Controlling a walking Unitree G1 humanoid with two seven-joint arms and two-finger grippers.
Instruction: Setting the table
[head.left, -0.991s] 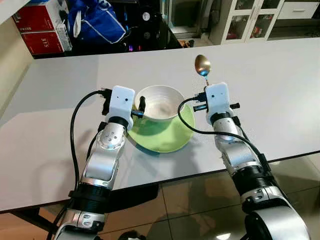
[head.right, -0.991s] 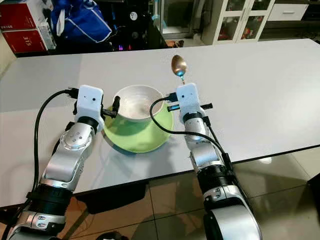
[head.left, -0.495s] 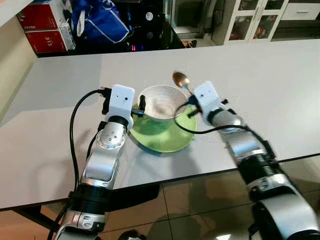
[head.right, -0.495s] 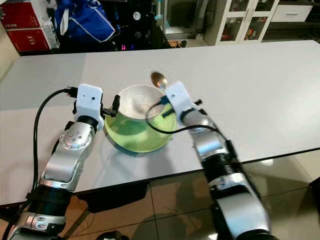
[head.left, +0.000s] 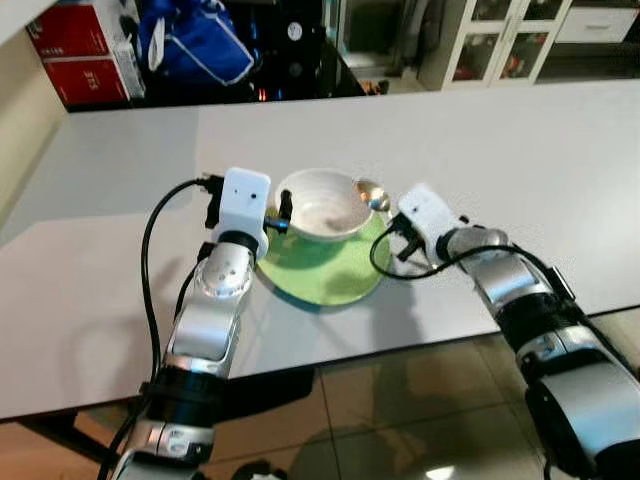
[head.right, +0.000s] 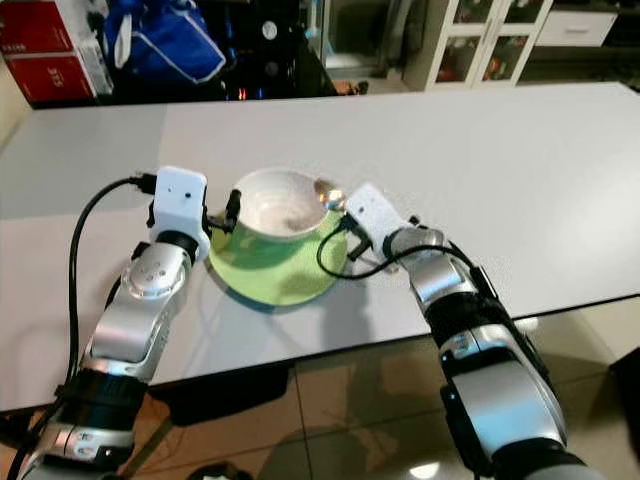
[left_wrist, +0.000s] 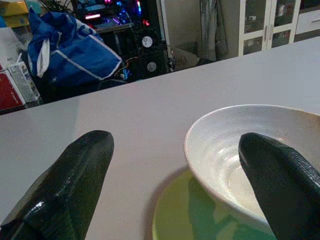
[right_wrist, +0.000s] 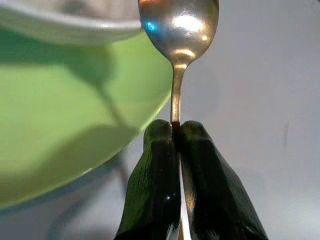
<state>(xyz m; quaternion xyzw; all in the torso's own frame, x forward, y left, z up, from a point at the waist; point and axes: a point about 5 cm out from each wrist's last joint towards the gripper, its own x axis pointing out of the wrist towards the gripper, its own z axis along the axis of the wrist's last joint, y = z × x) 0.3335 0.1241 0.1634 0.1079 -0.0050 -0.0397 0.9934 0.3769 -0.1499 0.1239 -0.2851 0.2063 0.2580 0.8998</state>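
2 hands work at one white desk (head.left: 560, 150). Left eye view: left hand (head.left: 284, 212) sits at the rim of a white bowl (head.left: 322, 204), which rests on a green plate (head.left: 330, 275). Right hand (head.left: 388, 215) comes in from the bowl's other side, holding a spoon (head.left: 372, 195) whose head lies at the bowl rim just ahead of it.

Right eye view: same layout; spoon head touches or just overhangs the rim, cannot tell which. Blue bag (head.right: 150, 45) and red boxes (head.right: 50, 60) well beyond the desk.

Left wrist view: 2 fingers (left_wrist: 70, 185) spread wide, nothing between them; bowl just ahead beside one finger, over the plate.

Right wrist view: 2 fingers (right_wrist: 155, 185) pressed together on the spoon handle; spoon head straight ahead, bowl and plate off to one side.
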